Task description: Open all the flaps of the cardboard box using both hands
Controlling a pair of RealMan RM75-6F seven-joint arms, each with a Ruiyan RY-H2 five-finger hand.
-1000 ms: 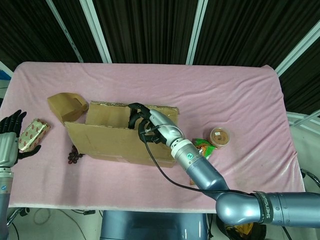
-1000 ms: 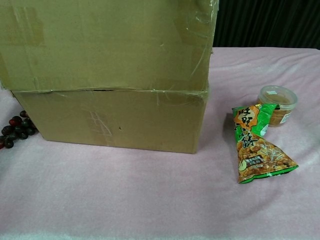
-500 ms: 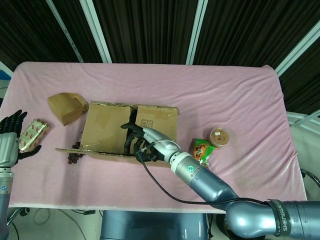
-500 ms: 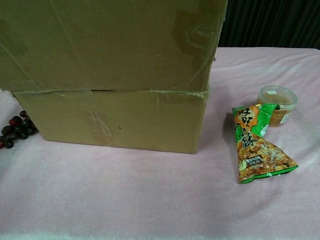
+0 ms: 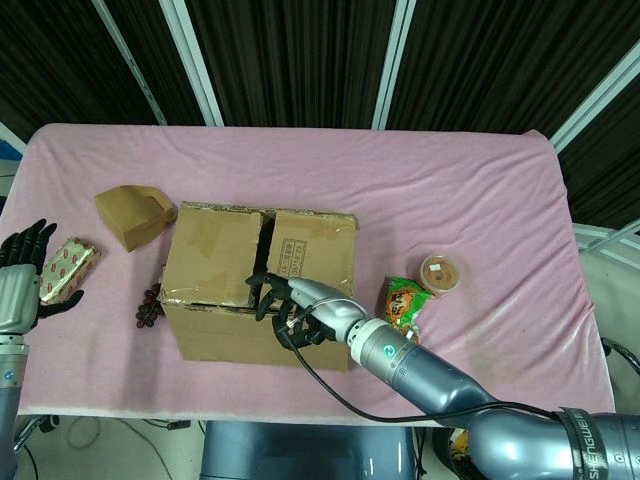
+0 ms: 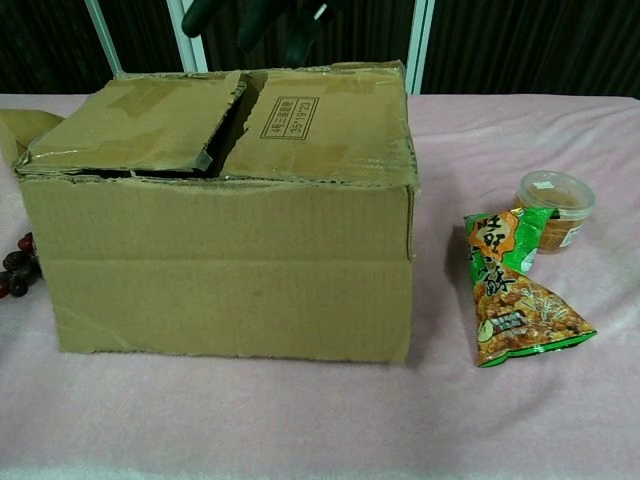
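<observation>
Cardboard box (image 5: 258,280), mid-table on the pink cloth (image 5: 450,190). Near long flap folded down the front face and so open; two short inner flaps (image 6: 215,125) lie roughly flat over the mouth, the left one sagging and torn along its inner edge. The far long flap cannot be made out.

Right hand (image 5: 290,305), above the box's front top edge. Its dark fingers (image 6: 245,18) are spread and gently curled, hanging just over the inner flaps at the top of the chest view. It grips nothing; whether the tips touch the cardboard cannot be told.

Left hand (image 5: 22,280), at the table's left edge, well apart from the box. Fingers parted, palm beside the red-patterned packet (image 5: 67,268), holding nothing.

Step in hand, as judged: first flap done, the inner pair next. That calls for fingertips hooked under a flap's free edge at the centre seam, and the left hand brought in.
</observation>
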